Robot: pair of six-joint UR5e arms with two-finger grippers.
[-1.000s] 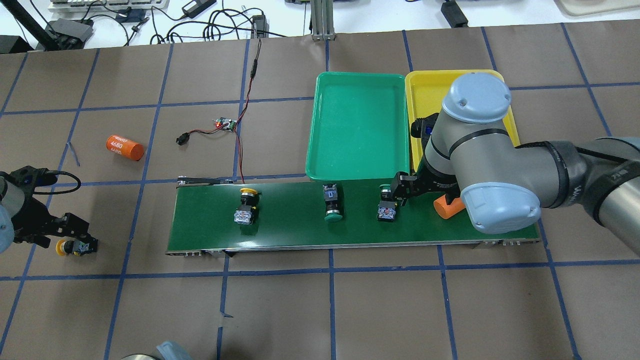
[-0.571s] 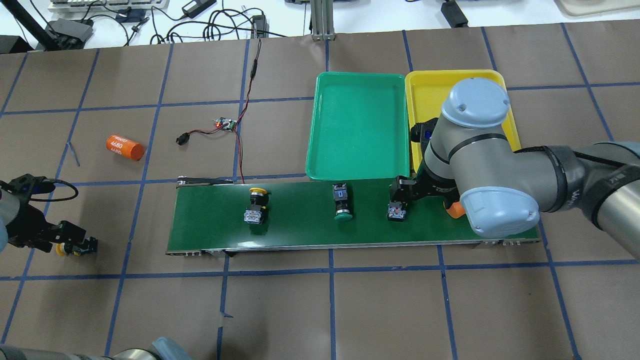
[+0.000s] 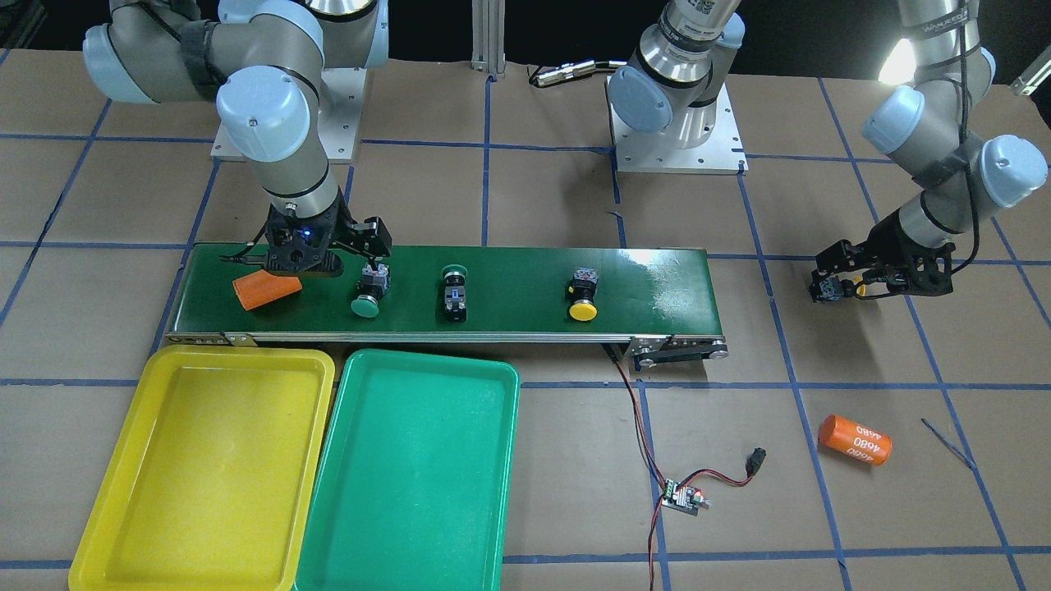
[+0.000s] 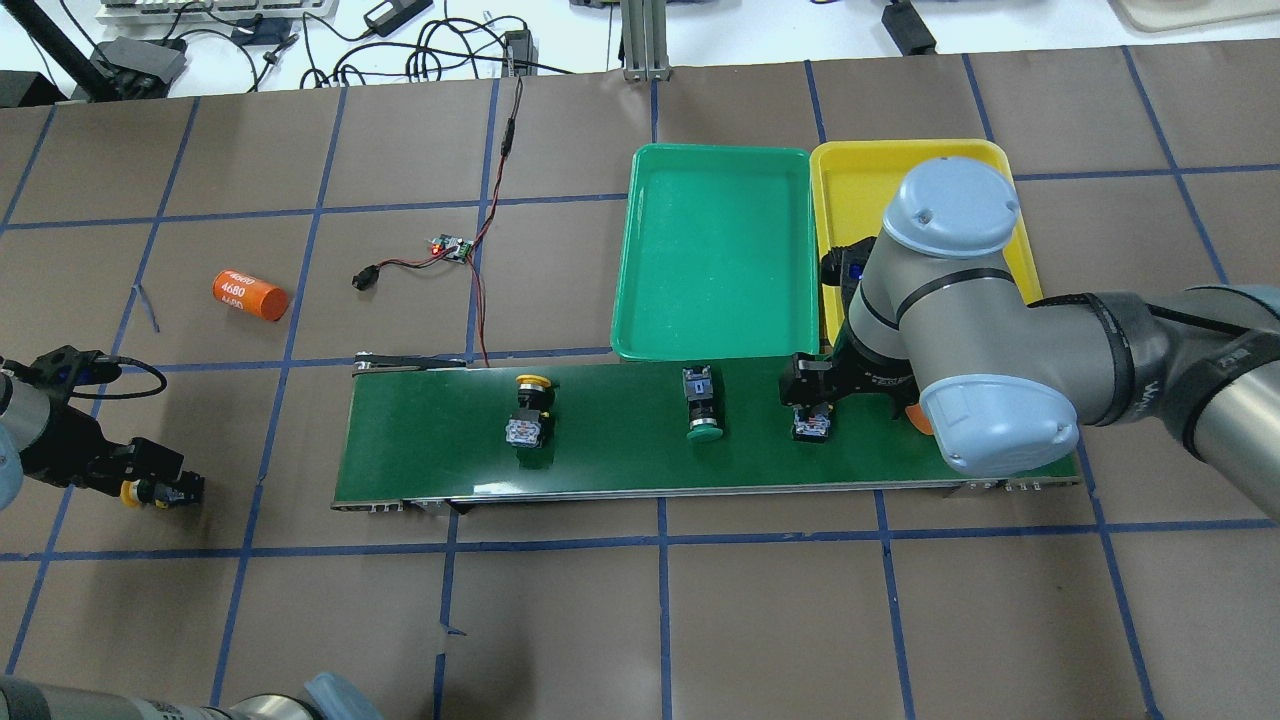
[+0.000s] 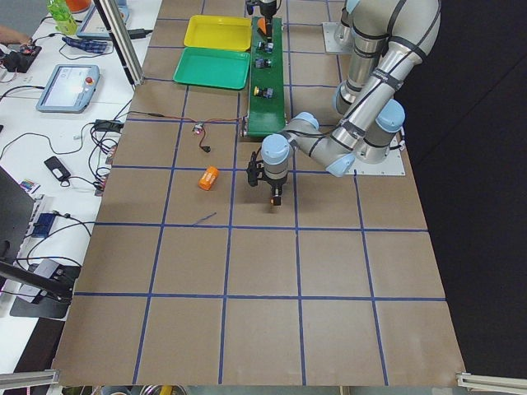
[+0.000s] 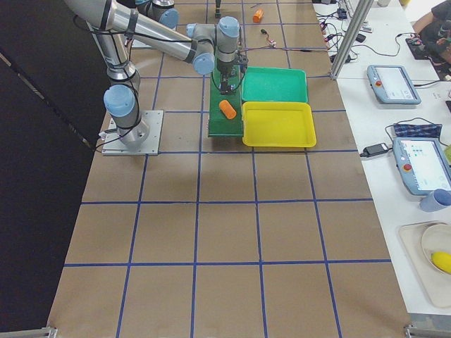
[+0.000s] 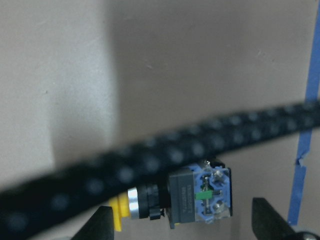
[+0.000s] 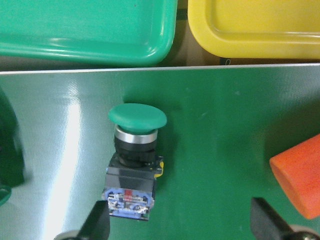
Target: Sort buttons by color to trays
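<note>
A: Right gripper (image 4: 812, 388), state?
B: Jaws spread wide, nothing held. It hangs low over the conveyor belt (image 4: 600, 460) and straddles a green button (image 8: 135, 160), which lies on its side with the cap toward the trays. The contact block sits just beside one finger (image 8: 98, 222), with a clear gap to the other.
A: What else is on the belt?
B: An orange cylinder (image 3: 264, 291) just past that gripper, toward the belt's end. A second green button (image 4: 702, 405) mid-belt, cap pointing away from the trays. A yellow button (image 4: 528, 410) further toward the robot's left, cap toward the trays.
A: Left gripper (image 4: 160, 485)?
B: Off the belt, over the brown table paper (image 4: 700, 620), well apart from the rest. Also wide open. A second yellow button (image 7: 185, 197) lies between its fingers, block clear of one. Cannot tell whether the cap touches the other.
A: Trays?
B: Green tray (image 4: 715, 250) and yellow tray (image 3: 197, 468) sit side by side along the belt's edge away from the robot, yellow toward the robot's right
</note>
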